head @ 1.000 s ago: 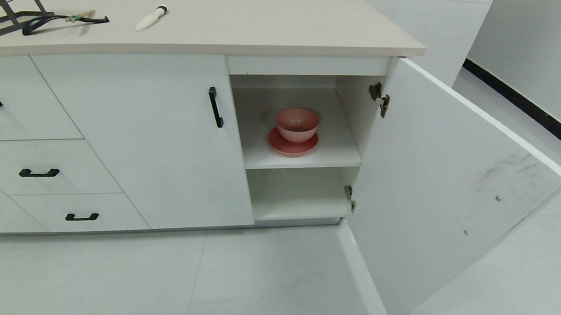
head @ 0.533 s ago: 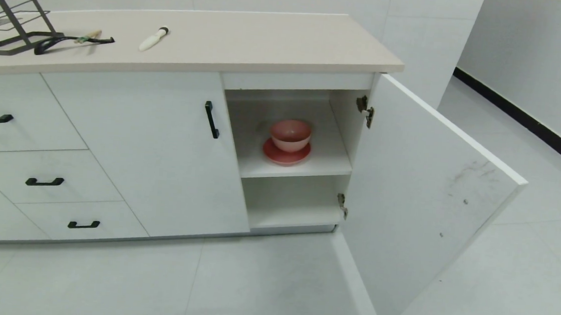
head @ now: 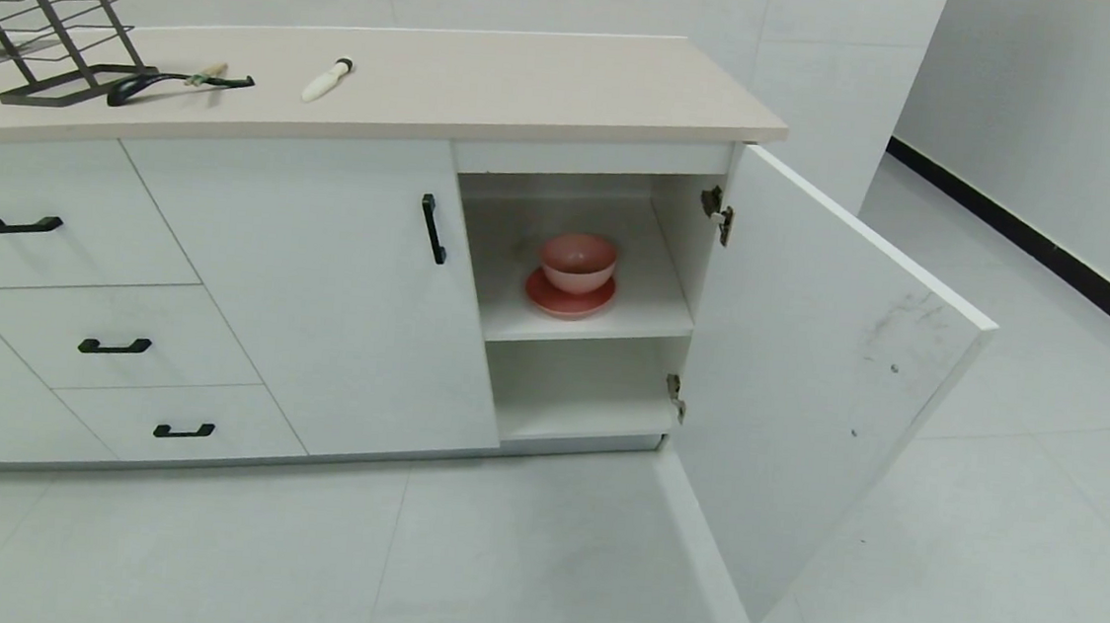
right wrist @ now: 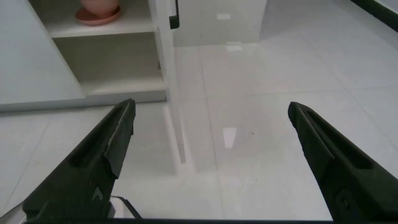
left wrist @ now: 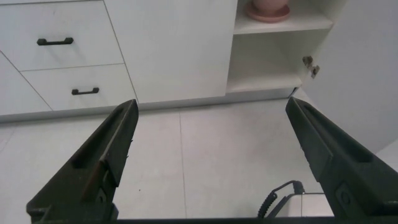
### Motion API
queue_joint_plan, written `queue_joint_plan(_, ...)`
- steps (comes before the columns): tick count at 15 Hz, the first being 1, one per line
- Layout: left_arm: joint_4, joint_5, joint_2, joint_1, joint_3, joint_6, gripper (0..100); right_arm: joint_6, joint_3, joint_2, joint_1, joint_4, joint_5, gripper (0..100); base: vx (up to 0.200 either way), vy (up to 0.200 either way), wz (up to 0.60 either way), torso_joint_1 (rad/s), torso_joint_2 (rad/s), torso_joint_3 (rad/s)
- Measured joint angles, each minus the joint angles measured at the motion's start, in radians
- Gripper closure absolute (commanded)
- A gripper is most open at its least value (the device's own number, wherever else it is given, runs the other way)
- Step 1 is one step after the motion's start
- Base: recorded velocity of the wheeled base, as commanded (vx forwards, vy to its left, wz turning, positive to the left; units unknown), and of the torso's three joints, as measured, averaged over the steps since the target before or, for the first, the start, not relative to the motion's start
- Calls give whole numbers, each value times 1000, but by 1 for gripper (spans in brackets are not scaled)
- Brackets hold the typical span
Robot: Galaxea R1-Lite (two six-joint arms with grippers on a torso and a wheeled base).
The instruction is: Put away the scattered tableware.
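Left gripper (left wrist: 211,107) and right gripper (right wrist: 211,109) both spread wide, empty. Bowl (head: 578,260) sits on plate (head: 567,304), shelved well ahead of both. Likely light, rigid, slick; grip by rim.

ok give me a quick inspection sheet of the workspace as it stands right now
surface: beige countertop, utensils loose toward its left end.
job's things: pink bowl sits on red plate on the upper shelf of the open cabinet; white-handled utensil and black utensil lie on the countertop.
clutter: wire rack at the countertop's left end.
grippers: left gripper and right gripper both open, holding nothing, over the floor.
cables: coiled cable low beneath the left gripper.
surroundings: cabinet door swung wide open; drawers shut.
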State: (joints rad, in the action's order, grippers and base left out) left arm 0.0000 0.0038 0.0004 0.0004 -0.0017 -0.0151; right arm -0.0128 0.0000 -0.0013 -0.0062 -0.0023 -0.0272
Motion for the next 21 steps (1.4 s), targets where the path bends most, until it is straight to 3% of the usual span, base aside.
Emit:
queue_joint_plan(12,2,0,0,0,0,1,0,-2,0,0,0,0,-3,0,0,0,0,-94,153,41)
queue_joint_plan(13,0,0,0,0,0,2,0,10,0,0,0,0,1,100,0,0,0,-12,105,32)
queue_joint_plan(18,0,0,0,0,0,2,0,14,0,0,0,-3,6,100,0,0,0,-1,16,20)
queue_joint_plan(21,0,0,0,0,0,0,0,2,-5,2,0,-181,14,100,0,0,0,0,0,0)
